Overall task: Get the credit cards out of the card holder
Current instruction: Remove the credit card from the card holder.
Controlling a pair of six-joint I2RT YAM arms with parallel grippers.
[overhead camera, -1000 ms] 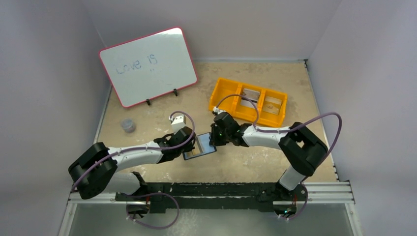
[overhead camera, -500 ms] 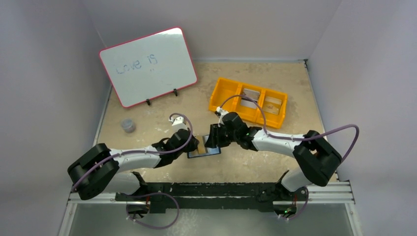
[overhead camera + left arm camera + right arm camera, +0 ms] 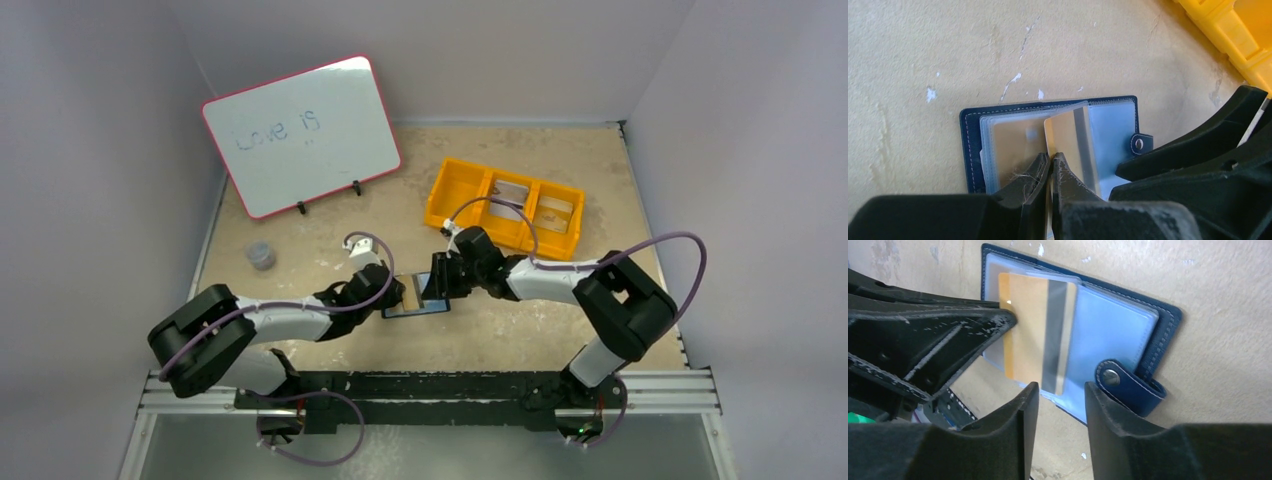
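Note:
The navy card holder (image 3: 428,307) lies open on the table between the two grippers, its pale see-through pockets facing up. In the left wrist view the holder (image 3: 972,150) shows its snap tab (image 3: 1141,142) at the right. My left gripper (image 3: 1050,161) is shut on the near edge of a credit card (image 3: 1070,142) that sticks partly out of a pocket. In the right wrist view this card (image 3: 1030,340) is tan with a dark stripe. My right gripper (image 3: 1060,395) is open and empty, just above the holder's (image 3: 1120,330) near edge beside the tab (image 3: 1124,385).
An orange three-compartment tray (image 3: 445,195) with cards in two of its compartments stands behind the right gripper. A whiteboard (image 3: 300,135) leans at the back left. A small grey cap (image 3: 261,255) lies at the left. Walls close in both sides.
The holder has come down from a tilted pose to lie flat and slightly right. Both grippers followed it, and the right arm's elbow has swung back inward.

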